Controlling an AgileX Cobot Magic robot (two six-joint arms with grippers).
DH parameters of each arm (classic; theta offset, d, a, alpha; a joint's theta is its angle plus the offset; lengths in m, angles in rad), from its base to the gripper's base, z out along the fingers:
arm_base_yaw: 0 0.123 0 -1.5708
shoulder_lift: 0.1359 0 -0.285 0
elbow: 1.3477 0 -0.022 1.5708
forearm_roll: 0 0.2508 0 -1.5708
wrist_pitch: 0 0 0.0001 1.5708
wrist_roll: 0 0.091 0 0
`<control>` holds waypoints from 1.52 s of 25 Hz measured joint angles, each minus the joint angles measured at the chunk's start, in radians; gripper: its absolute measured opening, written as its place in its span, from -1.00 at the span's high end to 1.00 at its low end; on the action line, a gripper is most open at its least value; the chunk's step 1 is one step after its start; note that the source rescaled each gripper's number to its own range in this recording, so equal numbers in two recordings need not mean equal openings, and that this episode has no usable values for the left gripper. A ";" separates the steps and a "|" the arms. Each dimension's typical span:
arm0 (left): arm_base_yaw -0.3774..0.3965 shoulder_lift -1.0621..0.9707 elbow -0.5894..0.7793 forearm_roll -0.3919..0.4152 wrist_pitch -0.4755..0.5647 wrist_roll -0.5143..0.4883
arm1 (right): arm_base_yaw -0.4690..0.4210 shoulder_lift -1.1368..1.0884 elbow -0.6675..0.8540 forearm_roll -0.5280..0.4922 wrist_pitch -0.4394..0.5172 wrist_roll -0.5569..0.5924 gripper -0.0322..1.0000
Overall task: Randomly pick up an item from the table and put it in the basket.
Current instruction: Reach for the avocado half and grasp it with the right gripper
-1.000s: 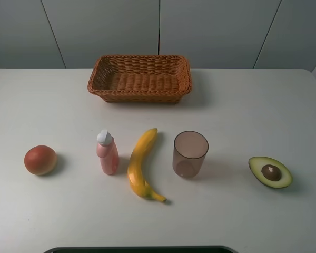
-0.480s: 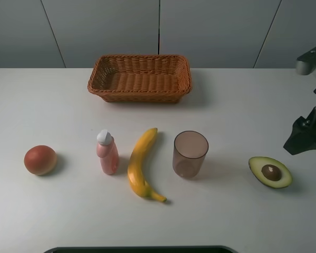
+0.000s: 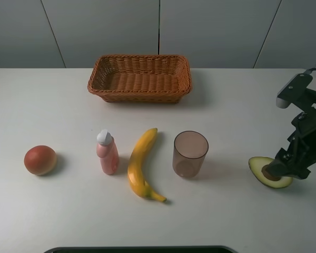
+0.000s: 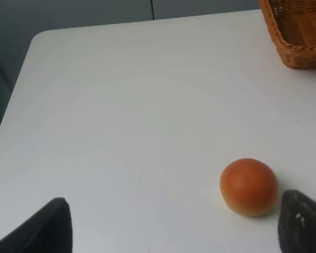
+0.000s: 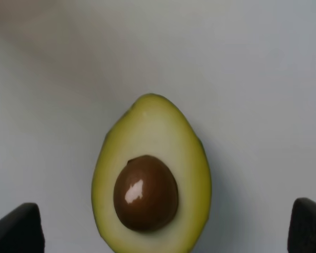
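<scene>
Avocado half (image 5: 151,132), yellow-green flesh, glossy brown pit (image 5: 145,192); right end effector (image 5: 163,227) released above.

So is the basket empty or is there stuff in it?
Empty. The basket shows its bare woven floor all the way across, nothing inside. The avocado half lies out on the table.
</scene>
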 joint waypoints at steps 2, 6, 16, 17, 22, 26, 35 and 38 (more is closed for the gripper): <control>0.000 0.000 0.000 0.000 0.000 0.000 | 0.000 0.000 0.007 0.001 -0.022 -0.009 -1.00; 0.000 0.000 0.000 0.000 0.000 -0.002 | 0.002 0.005 0.020 0.005 -0.044 -0.027 -1.00; 0.000 0.000 0.000 0.000 0.000 -0.002 | 0.062 0.207 0.020 0.022 -0.111 -0.028 -1.00; 0.000 0.000 0.000 0.000 0.000 -0.002 | 0.065 0.221 0.022 0.022 -0.120 -0.028 -1.00; 0.000 0.000 0.000 0.000 0.000 -0.002 | 0.070 0.282 0.025 0.022 -0.177 -0.013 -1.00; 0.000 0.000 0.000 0.000 0.000 -0.002 | 0.070 0.316 0.025 0.022 -0.205 0.005 -1.00; 0.000 0.000 0.000 0.000 0.000 -0.002 | 0.070 0.318 0.025 0.022 -0.207 0.054 0.90; 0.000 0.000 0.000 0.000 0.000 -0.002 | 0.070 0.318 0.011 0.011 -0.172 0.099 0.90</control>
